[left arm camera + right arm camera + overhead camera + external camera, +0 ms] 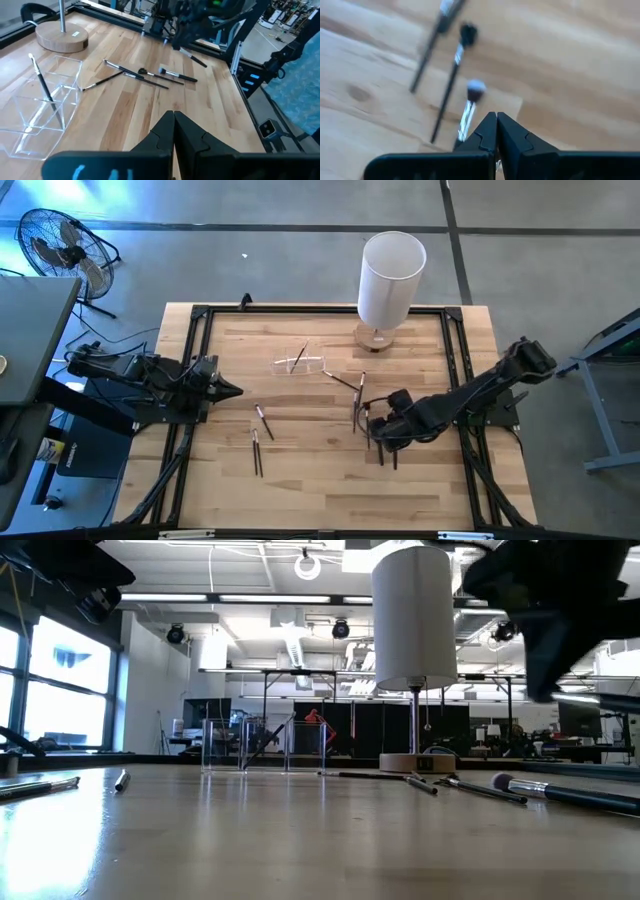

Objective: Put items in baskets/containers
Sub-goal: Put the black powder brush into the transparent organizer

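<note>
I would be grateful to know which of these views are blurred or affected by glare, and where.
Right wrist view: soft throughout, the brushes smeared. Low view: sheen on the tabletop, the clear holder nearly lost against the bright room, the nearest arm a dark silhouette. High view: blue cast at the left edge. Left wrist view: sharp.

We record bright, even overhead light with pale glare on the table [250,840] in the low view, soft short shadows, and marked blur on the brushes [451,85] in the right wrist view.
</note>
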You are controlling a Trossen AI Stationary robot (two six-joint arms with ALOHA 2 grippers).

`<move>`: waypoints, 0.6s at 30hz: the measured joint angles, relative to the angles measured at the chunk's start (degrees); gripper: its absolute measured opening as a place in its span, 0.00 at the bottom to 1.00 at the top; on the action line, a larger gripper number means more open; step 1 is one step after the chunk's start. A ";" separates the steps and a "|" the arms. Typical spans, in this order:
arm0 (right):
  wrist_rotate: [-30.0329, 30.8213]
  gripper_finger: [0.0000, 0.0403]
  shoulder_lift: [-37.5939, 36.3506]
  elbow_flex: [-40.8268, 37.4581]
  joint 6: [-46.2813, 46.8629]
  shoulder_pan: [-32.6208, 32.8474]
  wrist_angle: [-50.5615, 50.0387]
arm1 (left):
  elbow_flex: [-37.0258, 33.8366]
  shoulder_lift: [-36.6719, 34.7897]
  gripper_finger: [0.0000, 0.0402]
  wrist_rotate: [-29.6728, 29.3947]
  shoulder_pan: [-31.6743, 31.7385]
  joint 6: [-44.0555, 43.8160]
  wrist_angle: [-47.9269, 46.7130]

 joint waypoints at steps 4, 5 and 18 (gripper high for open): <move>10.76 0.00 -3.93 0.00 -9.87 -0.84 4.11 | 0.00 0.00 0.00 -2.78 0.00 0.00 0.00; 13.62 0.00 -4.71 0.04 -13.78 -1.56 6.58 | 0.00 0.00 0.00 -3.21 0.01 0.00 0.02; -4.80 0.00 1.07 0.09 -83.62 -29.26 68.59 | 0.00 0.12 0.00 -12.37 0.00 0.55 -0.07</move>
